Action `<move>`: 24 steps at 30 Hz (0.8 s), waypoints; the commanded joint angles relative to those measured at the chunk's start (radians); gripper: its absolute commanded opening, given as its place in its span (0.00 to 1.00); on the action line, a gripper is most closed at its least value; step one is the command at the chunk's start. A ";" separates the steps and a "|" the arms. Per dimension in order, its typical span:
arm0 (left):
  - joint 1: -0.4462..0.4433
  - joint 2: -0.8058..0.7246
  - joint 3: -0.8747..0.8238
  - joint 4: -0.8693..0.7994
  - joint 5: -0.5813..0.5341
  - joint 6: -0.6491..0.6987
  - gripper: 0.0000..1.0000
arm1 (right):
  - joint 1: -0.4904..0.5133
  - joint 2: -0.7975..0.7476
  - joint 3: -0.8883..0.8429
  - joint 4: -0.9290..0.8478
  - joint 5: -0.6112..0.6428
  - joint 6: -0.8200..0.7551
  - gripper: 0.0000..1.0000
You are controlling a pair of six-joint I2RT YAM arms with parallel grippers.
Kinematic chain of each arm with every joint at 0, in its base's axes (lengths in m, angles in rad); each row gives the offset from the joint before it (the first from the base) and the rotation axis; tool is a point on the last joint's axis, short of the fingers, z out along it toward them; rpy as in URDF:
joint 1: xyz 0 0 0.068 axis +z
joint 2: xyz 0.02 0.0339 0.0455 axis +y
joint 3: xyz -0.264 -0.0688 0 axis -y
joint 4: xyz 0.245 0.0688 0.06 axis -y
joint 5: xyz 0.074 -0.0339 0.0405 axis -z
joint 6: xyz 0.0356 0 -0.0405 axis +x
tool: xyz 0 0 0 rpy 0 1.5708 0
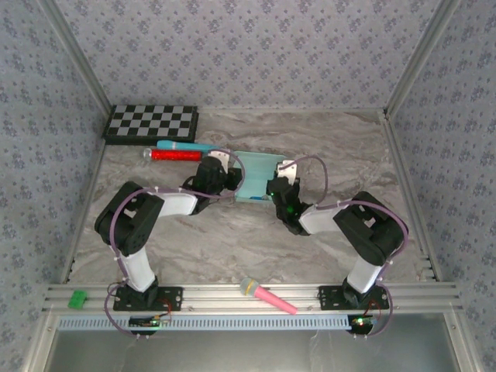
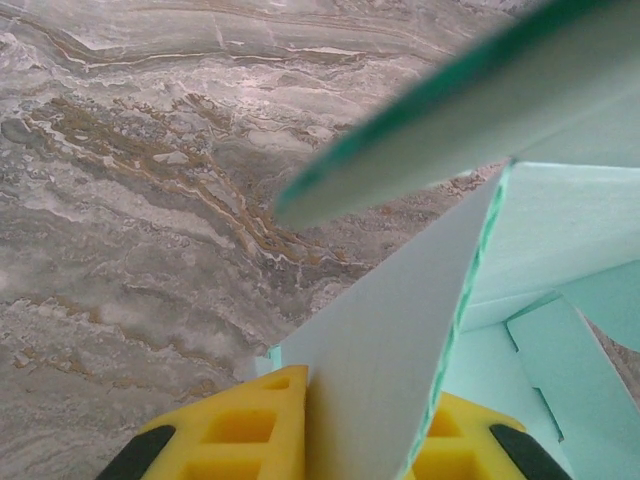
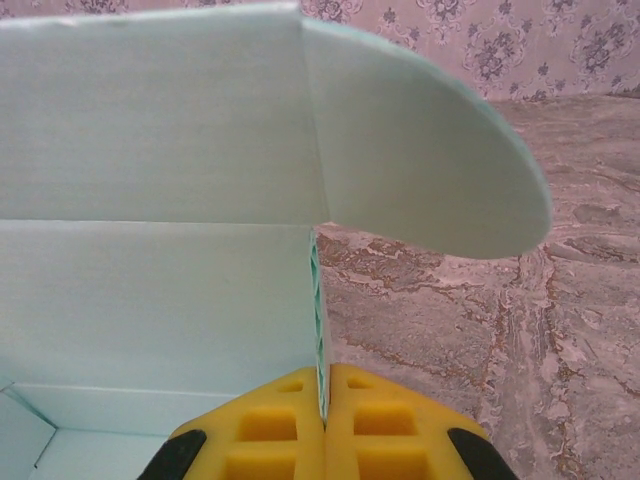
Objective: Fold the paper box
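The box (image 1: 256,177) sits on the table (image 1: 232,240), in the middle and somewhat toward the far side, directly between the two grippers. The left gripper (image 1: 225,172) meets its left side and the right gripper (image 1: 279,184) its right side, so the box is pinched from both ends.

From the left wrist, the left gripper (image 2: 365,400) has its yellow fingers (image 2: 255,425) on either side of an upright wall of the box (image 2: 560,230). The card fills the gap between them and the jaws stand just slightly apart, clamped on that wall. Another panel slants across the top of this view, out of focus, and the box floor lies to the right.

From the right wrist, the right gripper (image 3: 323,385) is closed tight on the thin edge of a side wall. The box (image 3: 150,130) rises to the left of the fingers, and a rounded flap (image 3: 430,170) curves out to the right above the table.

A red tube (image 1: 174,155) lies just left of the box, near the left gripper.
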 commanded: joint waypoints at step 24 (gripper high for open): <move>-0.072 0.020 -0.097 0.222 0.013 0.005 0.21 | 0.115 0.065 -0.024 0.074 0.124 0.020 0.00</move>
